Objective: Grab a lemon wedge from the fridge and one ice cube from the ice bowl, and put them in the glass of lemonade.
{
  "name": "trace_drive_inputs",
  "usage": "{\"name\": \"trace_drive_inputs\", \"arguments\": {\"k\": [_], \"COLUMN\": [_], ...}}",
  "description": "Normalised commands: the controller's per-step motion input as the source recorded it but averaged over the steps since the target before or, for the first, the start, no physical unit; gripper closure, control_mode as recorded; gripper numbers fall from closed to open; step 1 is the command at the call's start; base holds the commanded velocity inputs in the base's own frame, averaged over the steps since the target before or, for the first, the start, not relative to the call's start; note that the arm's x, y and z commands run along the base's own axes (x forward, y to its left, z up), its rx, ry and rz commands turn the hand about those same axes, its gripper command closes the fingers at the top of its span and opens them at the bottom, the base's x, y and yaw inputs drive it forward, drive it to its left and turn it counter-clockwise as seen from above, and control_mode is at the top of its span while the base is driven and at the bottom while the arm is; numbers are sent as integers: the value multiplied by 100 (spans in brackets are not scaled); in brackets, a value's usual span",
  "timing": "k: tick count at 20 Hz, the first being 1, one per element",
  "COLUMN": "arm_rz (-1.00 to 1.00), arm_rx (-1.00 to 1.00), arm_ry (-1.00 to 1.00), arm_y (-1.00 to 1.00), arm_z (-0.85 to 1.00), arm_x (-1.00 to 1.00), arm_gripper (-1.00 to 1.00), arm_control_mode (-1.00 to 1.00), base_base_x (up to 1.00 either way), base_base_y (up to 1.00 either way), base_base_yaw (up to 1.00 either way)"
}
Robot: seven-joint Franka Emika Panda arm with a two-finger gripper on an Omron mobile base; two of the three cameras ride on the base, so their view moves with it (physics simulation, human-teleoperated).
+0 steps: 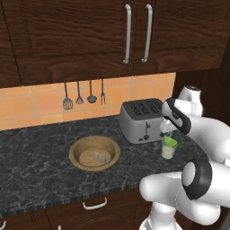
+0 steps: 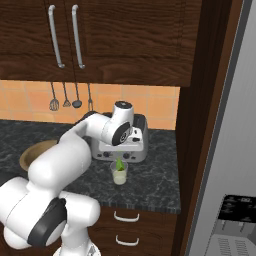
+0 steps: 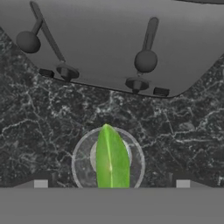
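Observation:
The glass of lemonade (image 1: 167, 152) (image 2: 119, 176) stands on the dark counter just in front of the toaster. A green leaf sticks up out of its mouth, inside the rim of the glass (image 3: 78, 151). My gripper (image 1: 167, 133) (image 2: 122, 151) (image 3: 111, 184) hangs straight over the glass, open, its fingertips (image 3: 40, 184) far apart on either side of the leaf and not touching it. The tan ice bowl (image 1: 74, 152) (image 2: 29, 152) lies to the left, with pale ice (image 1: 103, 157) inside. The grey fridge (image 2: 227, 150) stands at the right.
A steel toaster (image 1: 140, 119) (image 2: 136, 146) (image 3: 109, 43) sits close behind the glass. Dark wood cabinets (image 1: 90, 36) hang overhead and utensils (image 1: 79, 95) hang on the tiled wall. A dark wood panel (image 2: 197, 125) separates counter and fridge.

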Motion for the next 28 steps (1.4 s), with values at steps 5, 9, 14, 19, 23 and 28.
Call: {"name": "trace_drive_inputs", "arguments": {"k": [5,9,14,19,23,28], "arm_rz": [0,0,5,9,12,13], "arm_rx": [0,0,0,0,0,0], "arm_ry": [0,-5,-9,-5,0,0], "arm_y": [7,6,25,59,100,100], "arm_z": [2,3,9,2,0,0], "arm_x": [0,-9,-28,-56,-66,-28], "arm_gripper": [-100,-100,-100,-100,-100,-100], "arm_control_mode": [-100,-100,-100,-100,-100,-100], "base_base_x": [0,0,0,0,0,0], "base_base_y": [0,0,0,0,0,0], "base_base_yaw": [0,0,0,0,0,0]}}
